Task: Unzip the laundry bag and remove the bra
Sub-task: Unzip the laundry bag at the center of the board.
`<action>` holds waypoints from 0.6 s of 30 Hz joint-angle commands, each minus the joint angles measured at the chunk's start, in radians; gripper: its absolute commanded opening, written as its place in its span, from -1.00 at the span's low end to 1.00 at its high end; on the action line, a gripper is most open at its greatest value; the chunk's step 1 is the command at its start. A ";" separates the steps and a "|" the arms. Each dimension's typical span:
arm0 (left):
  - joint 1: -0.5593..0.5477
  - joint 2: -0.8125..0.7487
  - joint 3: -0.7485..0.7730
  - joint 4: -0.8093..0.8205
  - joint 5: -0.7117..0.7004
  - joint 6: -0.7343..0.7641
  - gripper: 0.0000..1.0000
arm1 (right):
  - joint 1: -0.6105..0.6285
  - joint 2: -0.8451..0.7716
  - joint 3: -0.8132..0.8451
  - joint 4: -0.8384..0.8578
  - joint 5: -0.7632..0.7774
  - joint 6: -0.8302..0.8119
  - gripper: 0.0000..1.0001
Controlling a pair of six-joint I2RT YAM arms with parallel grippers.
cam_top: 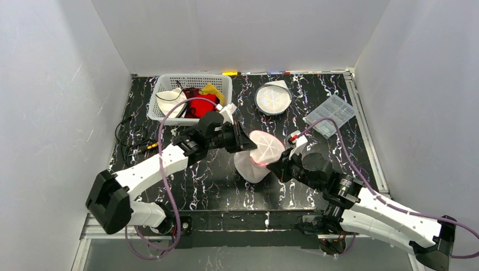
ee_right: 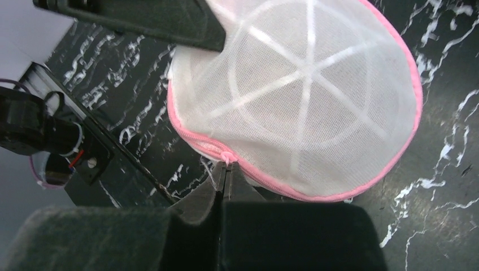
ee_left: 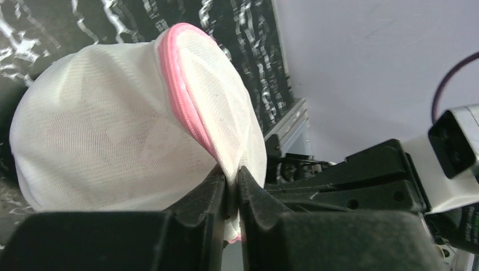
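The white mesh laundry bag (cam_top: 262, 153) with pink zipper trim is held up over the table's middle. My left gripper (ee_left: 231, 179) is shut on the bag's mesh edge beside the pink zipper (ee_left: 182, 101). My right gripper (ee_right: 225, 168) is shut on the pink zipper pull (ee_right: 226, 157) at the bag's (ee_right: 305, 96) lower rim. In the top view the left gripper (cam_top: 247, 143) is at the bag's left and the right gripper (cam_top: 281, 162) at its right. The bra is hidden inside the bag.
A white basket (cam_top: 164, 84) with clothes stands at the back left. A round mesh bag (cam_top: 273, 97) lies at the back middle and a clear plastic tray (cam_top: 330, 115) at the right. Cables (cam_top: 131, 145) lie on the left.
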State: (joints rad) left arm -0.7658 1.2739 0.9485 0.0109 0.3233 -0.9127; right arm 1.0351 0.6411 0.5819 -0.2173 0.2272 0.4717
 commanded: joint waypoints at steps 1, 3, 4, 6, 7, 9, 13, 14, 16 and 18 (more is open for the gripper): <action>0.028 0.085 -0.042 0.070 0.131 0.085 -0.65 | 0.002 -0.004 -0.107 0.150 -0.038 0.060 -0.97; 0.027 0.095 -0.052 0.070 0.155 0.094 -0.24 | 0.008 0.002 -0.137 0.192 -0.039 0.084 -0.97; 0.027 0.081 -0.066 0.068 0.147 0.093 -0.01 | 0.011 0.004 -0.146 0.204 -0.036 0.091 -0.97; 0.027 0.026 -0.107 0.061 0.103 0.067 0.45 | 0.018 0.006 -0.155 0.209 -0.018 0.098 -0.97; 0.028 -0.010 -0.129 0.045 0.075 0.054 0.64 | 0.019 0.009 -0.157 0.210 -0.009 0.099 -0.97; 0.027 -0.082 -0.166 0.009 0.020 0.015 0.87 | 0.021 0.021 -0.154 0.234 -0.004 0.099 -0.97; 0.023 -0.238 -0.222 -0.197 -0.147 -0.087 0.97 | 0.027 0.057 -0.144 0.257 0.001 0.104 -0.97; 0.020 -0.275 -0.246 -0.230 -0.179 -0.147 0.97 | 0.028 0.064 -0.142 0.264 0.003 0.107 -0.97; 0.010 -0.344 -0.318 -0.219 -0.202 -0.252 0.88 | 0.033 0.077 -0.142 0.284 0.005 0.110 -0.97; -0.018 -0.388 -0.383 -0.150 -0.219 -0.346 0.76 | 0.039 0.098 -0.139 0.307 0.005 0.110 -0.97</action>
State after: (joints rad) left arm -0.7471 0.9600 0.6773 -0.1013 0.2081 -1.0489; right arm 1.0599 0.7162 0.4183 -0.0132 0.2111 0.5728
